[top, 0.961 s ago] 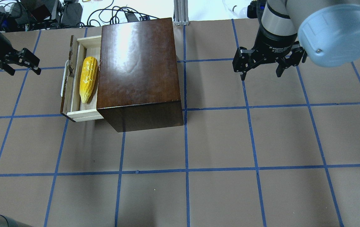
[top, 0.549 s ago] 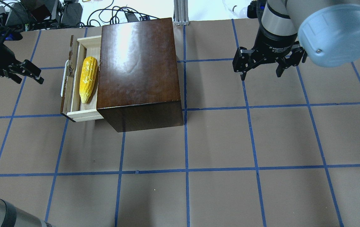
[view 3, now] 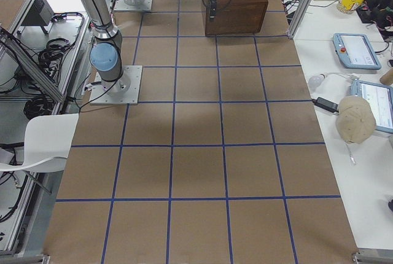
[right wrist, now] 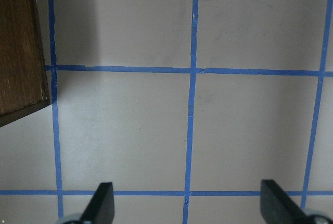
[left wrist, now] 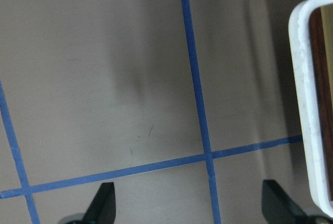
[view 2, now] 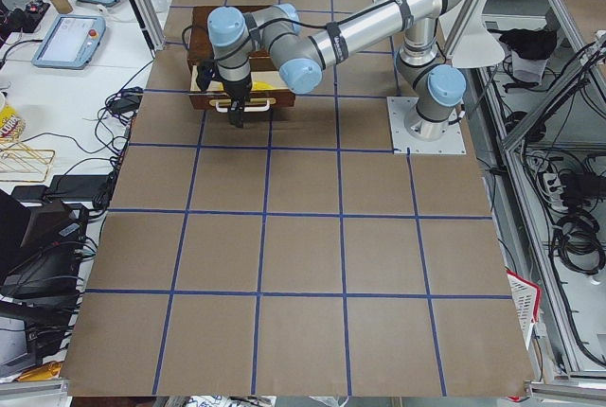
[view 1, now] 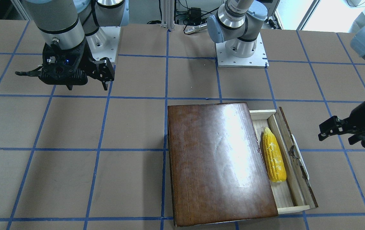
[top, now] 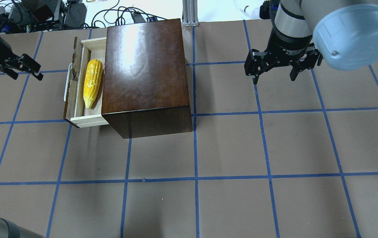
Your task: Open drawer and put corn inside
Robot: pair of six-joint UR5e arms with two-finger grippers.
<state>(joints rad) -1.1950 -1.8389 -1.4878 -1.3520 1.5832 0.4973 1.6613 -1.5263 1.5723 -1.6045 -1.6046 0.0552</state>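
Note:
The yellow corn (top: 93, 82) lies lengthwise in the pulled-out drawer (top: 89, 121) of the dark-brown box (top: 146, 72); it also shows in the front view (view 1: 274, 155). The drawer's white loop handle (top: 65, 86) faces my left gripper (top: 39, 74), which is open and empty, about a hand's width to the left of it. The left wrist view shows the handle (left wrist: 304, 104) at its right edge, beyond the open fingertips (left wrist: 101, 206). My right gripper (top: 273, 79) is open and empty, hovering well to the right of the box.
The table is brown with blue tape grid lines (top: 195, 178). Cables and gear (top: 60, 13) lie beyond the far edge. The box corner (right wrist: 21, 52) shows in the right wrist view. Both arm bases (view 1: 241, 52) stand at the robot's side.
My left gripper drifted slightly toward the near side, then back toward the far side, staying open beside the handle. The right arm, corn and drawer have not moved.

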